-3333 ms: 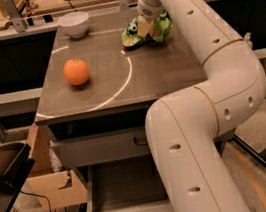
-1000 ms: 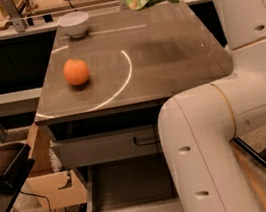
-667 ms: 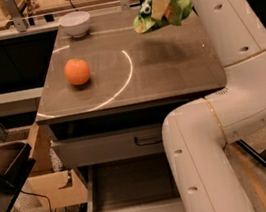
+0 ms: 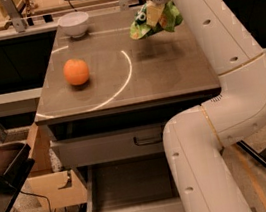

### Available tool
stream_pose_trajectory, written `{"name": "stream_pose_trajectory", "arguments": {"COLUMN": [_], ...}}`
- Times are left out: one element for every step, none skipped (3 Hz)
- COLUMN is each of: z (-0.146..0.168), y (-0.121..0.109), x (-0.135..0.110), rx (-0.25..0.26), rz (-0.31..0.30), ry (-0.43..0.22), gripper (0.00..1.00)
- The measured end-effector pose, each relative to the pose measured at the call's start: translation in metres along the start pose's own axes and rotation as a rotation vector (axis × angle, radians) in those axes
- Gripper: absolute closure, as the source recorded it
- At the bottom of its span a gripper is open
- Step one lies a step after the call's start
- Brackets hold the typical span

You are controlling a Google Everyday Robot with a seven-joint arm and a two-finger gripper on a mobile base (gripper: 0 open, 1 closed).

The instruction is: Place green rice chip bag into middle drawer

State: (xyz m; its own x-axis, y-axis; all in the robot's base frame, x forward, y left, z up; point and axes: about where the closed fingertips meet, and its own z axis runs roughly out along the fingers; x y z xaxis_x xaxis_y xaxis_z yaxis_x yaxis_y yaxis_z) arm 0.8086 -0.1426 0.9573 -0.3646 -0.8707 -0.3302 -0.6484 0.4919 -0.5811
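Counter (image 4: 168,71) – brownish-grey top with a thin white arc (image 4: 125,81) curving across it. It forms the top of a grey cabinet.

On the counter: an orange (image 4: 76,71) left of centre, inside the arc, and a white bowl (image 4: 74,23) at the back left corner. The two are well apart.

White arm (image 4: 227,62) rises from the lower right, bends, and reaches over the counter's back right part. The end effector (image 4: 154,14) is at the top of the view, above that back area, closed on the green chip bag (image 4: 138,28). The bag hangs crumpled from the grip, clear of the surface, and its shadow falls on the counter just below it.

Below the counter edge is a shut drawer front (image 4: 104,147) with a dark bar handle (image 4: 148,139). Under that the middle drawer (image 4: 132,189) stands pulled out towards the camera – bare grey floor, low side walls, right part hidden by the arm.

Room: a cardboard box (image 4: 55,184) is beside the cabinet at the left, with a dark cable on the floor near it. Metal rails run behind the counter, and the floor at the right is speckled.
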Motion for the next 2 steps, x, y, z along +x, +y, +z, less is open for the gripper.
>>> {"name": "stream_pose_trajectory", "arguments": {"z": [0.003,0.001], "y": [0.002,0.007], "x": [0.0,0.013], "rx": [-0.006,-0.029], "rz": [0.006,0.043], "ry": [-0.017,-0.04], "gripper": [1.0,1.0]}}
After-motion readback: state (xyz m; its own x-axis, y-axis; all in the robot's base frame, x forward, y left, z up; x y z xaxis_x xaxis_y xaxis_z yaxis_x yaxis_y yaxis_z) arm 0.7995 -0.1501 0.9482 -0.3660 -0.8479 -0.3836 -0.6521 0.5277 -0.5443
